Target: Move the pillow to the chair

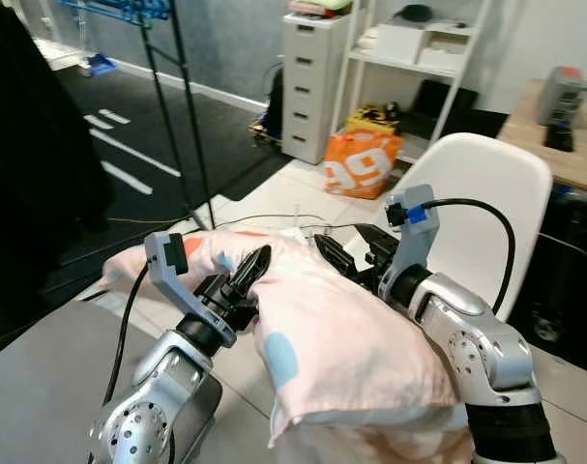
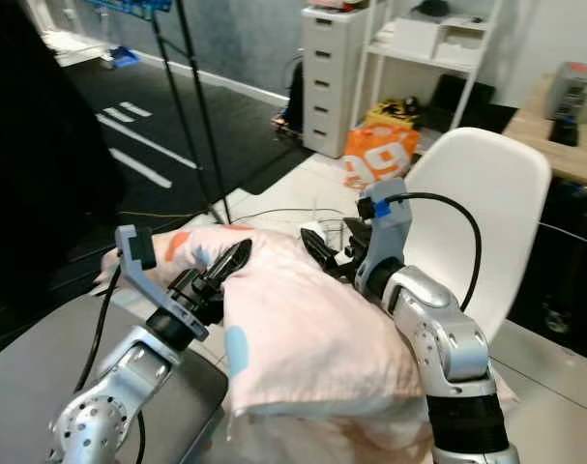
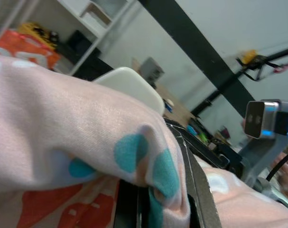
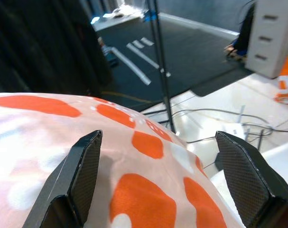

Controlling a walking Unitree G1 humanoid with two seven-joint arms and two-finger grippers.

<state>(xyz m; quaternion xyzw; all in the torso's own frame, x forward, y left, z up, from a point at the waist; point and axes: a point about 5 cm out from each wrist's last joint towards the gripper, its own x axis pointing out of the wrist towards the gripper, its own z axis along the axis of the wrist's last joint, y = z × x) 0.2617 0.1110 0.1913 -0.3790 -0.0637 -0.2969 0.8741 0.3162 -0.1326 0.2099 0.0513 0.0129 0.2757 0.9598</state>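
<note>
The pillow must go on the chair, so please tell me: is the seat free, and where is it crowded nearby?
The white chair shows a bare back and seat edge beyond the right pincer. The light floor between the black pole and orange bag is crowded with cables. The pillow hides the front.

The pillow [image 1: 341,338] is soft matt cloth — the chair [image 1: 491,208] smooth white plastic, the arms brushed silver metal.

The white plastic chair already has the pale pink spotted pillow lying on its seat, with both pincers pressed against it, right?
Not quite: the pale pink spotted pillow is held up between both pincers, short of the white plastic chair, as the left eye view shows.
</note>
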